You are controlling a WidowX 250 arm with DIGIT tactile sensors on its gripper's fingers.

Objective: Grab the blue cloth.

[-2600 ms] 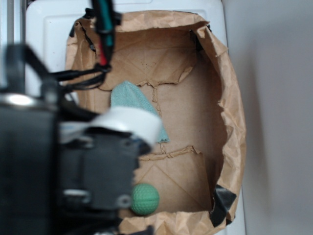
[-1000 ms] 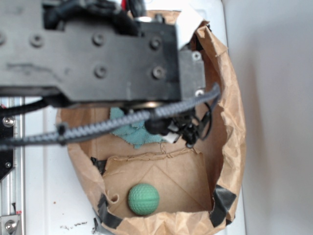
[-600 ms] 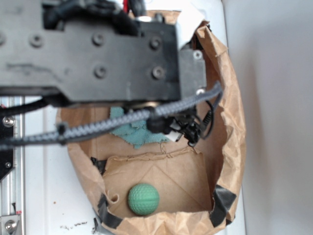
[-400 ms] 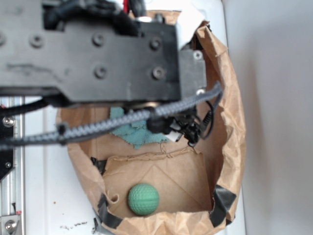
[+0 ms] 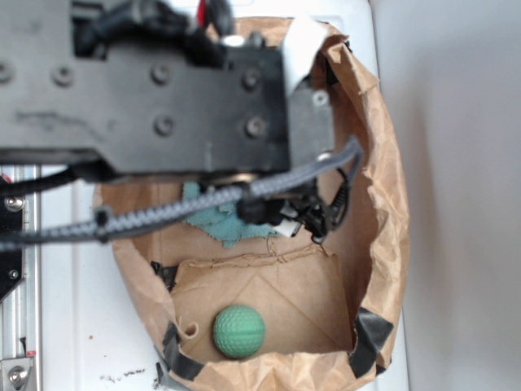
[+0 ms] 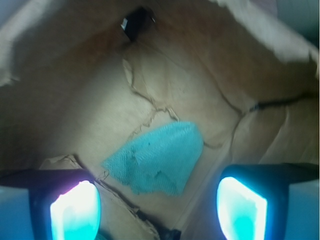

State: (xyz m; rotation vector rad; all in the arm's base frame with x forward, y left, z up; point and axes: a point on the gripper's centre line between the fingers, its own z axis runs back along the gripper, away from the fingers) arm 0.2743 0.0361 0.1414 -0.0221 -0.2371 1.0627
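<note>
Blue cloth [image 6: 157,157] is lying flat on the brown paper floor, spread into a rough rounded wedge, pale teal, terry texture, ragged lower edge. Nothing is touching it. In the exterior view the cloth [image 5: 218,223] is showing only partly, the arm body and cable covering its upper part.

From outside, my black arm housing [image 5: 155,90] and grey braided cable [image 5: 203,204] cover most of the pale teal-blue terry cloth [image 5: 218,222]; only its lower fringe shows beneath the cable. My pincer is hidden there. The wrist view is blurred, and its bottom edge crops my glowing fingertips [image 6: 75,212].
</note>
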